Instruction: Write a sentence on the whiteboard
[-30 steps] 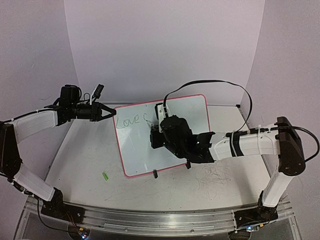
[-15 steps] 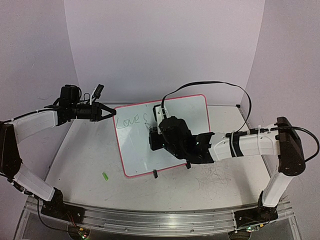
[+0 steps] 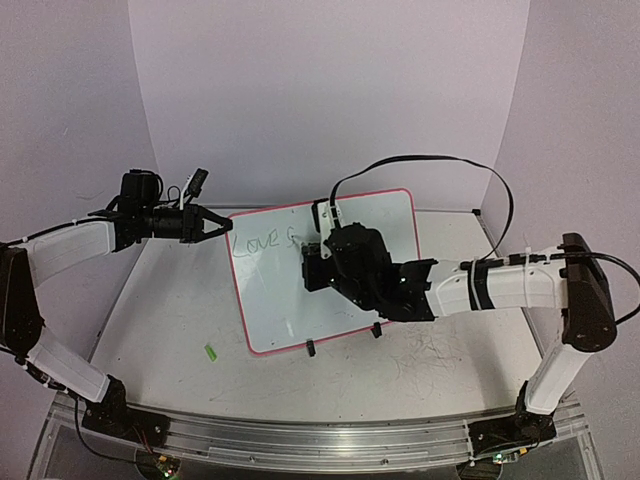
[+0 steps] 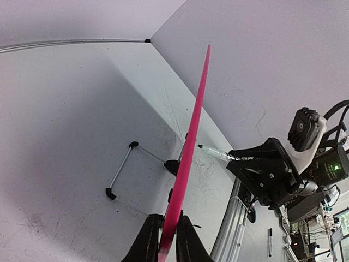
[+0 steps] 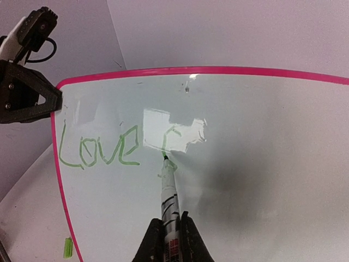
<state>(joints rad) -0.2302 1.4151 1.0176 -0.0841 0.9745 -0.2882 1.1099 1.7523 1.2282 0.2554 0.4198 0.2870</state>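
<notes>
The whiteboard [image 3: 275,300] stands tilted on the table, pink-rimmed. My left gripper [image 3: 222,228] is shut on its upper left corner; in the left wrist view the rim [image 4: 193,125] runs edge-on between the fingers of that gripper [image 4: 166,221]. The sentence [image 5: 98,148] reads "Love" in green, followed by a partly drawn letter [image 5: 168,136]; from above it shows near the top left of the board [image 3: 258,242]. My right gripper [image 5: 170,224] is shut on a green marker [image 5: 169,191], whose tip touches the board just below that letter. In the top view the right gripper [image 3: 318,270] hides mid-board.
A small green cap [image 3: 211,352] lies on the table left of the board's lower corner. Two black clip feet [image 3: 311,348] hold the board's near edge, and a wire stand [image 4: 121,172] props it behind. Grey scribble marks [image 3: 430,355] cover the table at right.
My right gripper has shifted slightly with the marker, and the green letter after "Love" has gained a stroke. The left gripper and the board have not moved.
</notes>
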